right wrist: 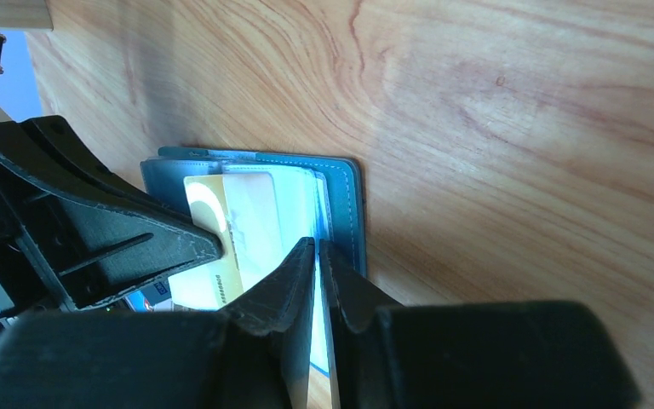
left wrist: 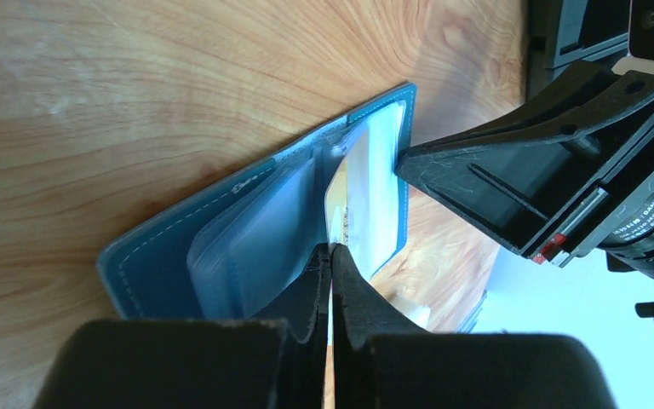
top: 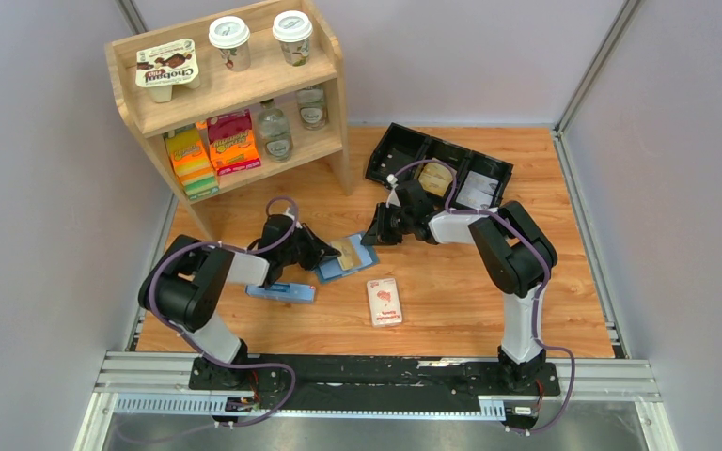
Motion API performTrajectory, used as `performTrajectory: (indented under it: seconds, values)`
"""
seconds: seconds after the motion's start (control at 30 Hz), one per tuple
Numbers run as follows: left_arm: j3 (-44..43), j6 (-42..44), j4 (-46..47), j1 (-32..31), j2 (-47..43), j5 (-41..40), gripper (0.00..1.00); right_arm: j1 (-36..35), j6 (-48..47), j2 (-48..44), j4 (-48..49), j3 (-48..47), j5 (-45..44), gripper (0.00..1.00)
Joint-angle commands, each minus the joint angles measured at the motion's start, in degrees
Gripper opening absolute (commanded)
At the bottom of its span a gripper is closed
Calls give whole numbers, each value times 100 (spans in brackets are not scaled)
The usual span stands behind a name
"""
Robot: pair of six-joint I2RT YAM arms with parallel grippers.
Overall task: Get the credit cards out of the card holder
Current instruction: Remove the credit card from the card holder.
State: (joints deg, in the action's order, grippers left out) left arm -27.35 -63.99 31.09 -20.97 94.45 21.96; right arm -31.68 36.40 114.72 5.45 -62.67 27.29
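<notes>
The light blue card holder [top: 351, 266] lies open on the wooden table between my two grippers. A tan-gold credit card [top: 346, 250] sticks partly out of its slots; it also shows in the right wrist view [right wrist: 237, 223]. My left gripper [top: 326, 255] is shut on that card's edge [left wrist: 341, 223], over the holder's clear sleeves [left wrist: 260, 247]. My right gripper [top: 373, 237] is shut on the edge of the holder's clear sleeves. Each gripper shows in the other's wrist view. The dark grey card is hidden.
A narrow pale blue box [top: 282, 292] lies just left of the holder. A white pack with a red picture [top: 384, 302] lies in front. A black tray [top: 437, 167] sits behind the right arm. A wooden shelf [top: 235, 94] with cups and boxes stands at the back left.
</notes>
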Motion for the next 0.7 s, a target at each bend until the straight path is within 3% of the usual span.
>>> performTrajectory:
  seconds: [0.0,0.27,0.47,0.67]
  values:
    - [-68,683,-1215,163,-558,-384,0,-84,-274,376,-448,194,-567,16]
    - [-454,1598,-3598,366,-1447,-921,0,-84,-318,288,-519,186,-637,16]
    - [-841,2196,-4619,392,-1956,-1237,0,-84,-467,16,-800,54,-681,16]
    - [-1412,3146,-5253,392,-2589,-1273,0,-84,-722,-642,-1081,-166,-672,25]
